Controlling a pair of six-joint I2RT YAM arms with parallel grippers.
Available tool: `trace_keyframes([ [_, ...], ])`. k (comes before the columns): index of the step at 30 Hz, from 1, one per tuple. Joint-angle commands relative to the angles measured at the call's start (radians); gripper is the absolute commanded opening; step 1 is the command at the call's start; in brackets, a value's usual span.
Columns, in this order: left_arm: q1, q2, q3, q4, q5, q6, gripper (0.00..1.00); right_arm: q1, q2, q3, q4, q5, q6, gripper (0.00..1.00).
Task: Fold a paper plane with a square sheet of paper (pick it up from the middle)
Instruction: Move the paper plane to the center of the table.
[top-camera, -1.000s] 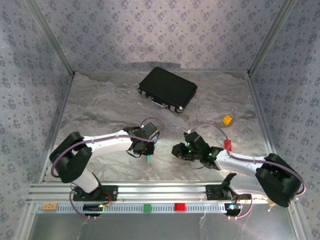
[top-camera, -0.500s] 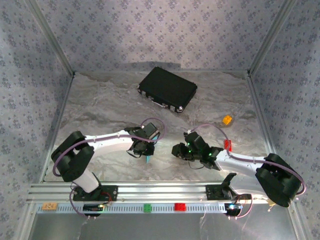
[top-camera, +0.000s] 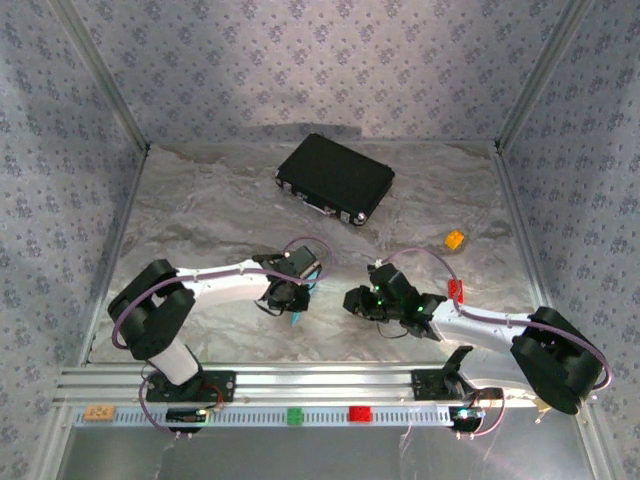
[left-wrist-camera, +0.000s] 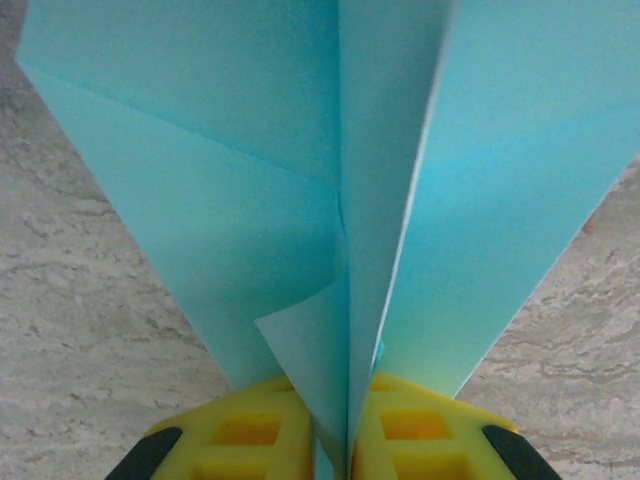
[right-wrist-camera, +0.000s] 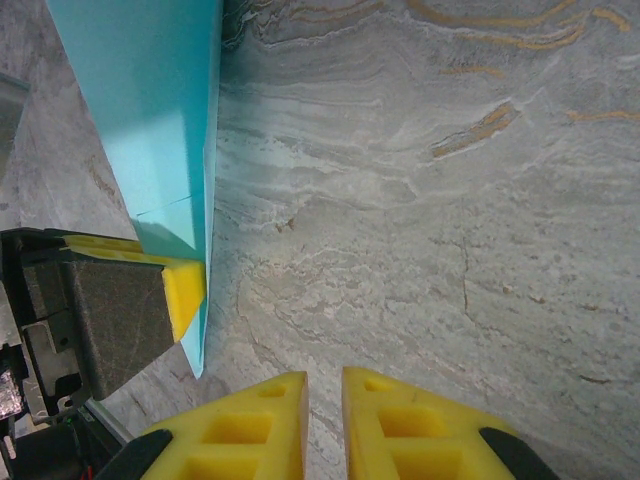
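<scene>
The left gripper (left-wrist-camera: 348, 445) is clamped on the paper plane (left-wrist-camera: 300, 180) at its centre ridge — long axis running straight out from the fingers (left-wrist-camera: 250, 440), over the near middle of the table (top-camera: 200, 210). The right gripper (right-wrist-camera: 325, 410), almost closed and empty, sits just right of it.

1. Overhead view: soft, even light from above, brightest on the near middle part of the table (top-camera: 200, 190) — the picture is grainy and low in detail
2. The black case (top-camera: 335, 178) is so dark that its surface shows almost nothing
3. Left wrist: the paper plane (left-wrist-camera: 230, 170) is brightly lit, its right-hand edge blurred, with shading deepening toward the bottom
4. Right wrist: the marbled tabletop is fairly sharp — a dark shadow lies just beside the paper at the upper left
</scene>
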Motion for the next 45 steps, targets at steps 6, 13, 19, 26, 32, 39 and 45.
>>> trace_keyframes([
  [6,-0.011,0.02,0.009,-0.004,-0.02,0.001,0.17,0.005,0.012,0.017,0.006,0.024,-0.007,0.18],
  [13,-0.015,0.054,0.007,-0.01,-0.034,-0.016,0.19,0.006,0.016,0.017,0.006,0.022,-0.005,0.18],
  [19,-0.043,0.092,0.033,-0.022,-0.049,-0.043,0.22,0.002,0.013,0.012,0.004,0.017,-0.006,0.18],
  [26,-0.082,0.129,0.083,-0.044,-0.064,-0.085,0.26,-0.007,-0.017,-0.008,-0.006,0.013,-0.009,0.18],
  [32,-0.098,0.149,0.123,-0.067,-0.068,-0.13,0.28,-0.026,-0.072,-0.033,-0.033,0.005,-0.013,0.18],
  [39,-0.101,0.159,0.157,-0.083,-0.064,-0.166,0.29,-0.068,-0.155,-0.065,-0.072,-0.022,-0.025,0.19],
  [45,-0.11,0.138,0.195,-0.11,-0.067,-0.204,0.29,-0.096,-0.208,-0.069,-0.119,-0.042,-0.045,0.19],
])
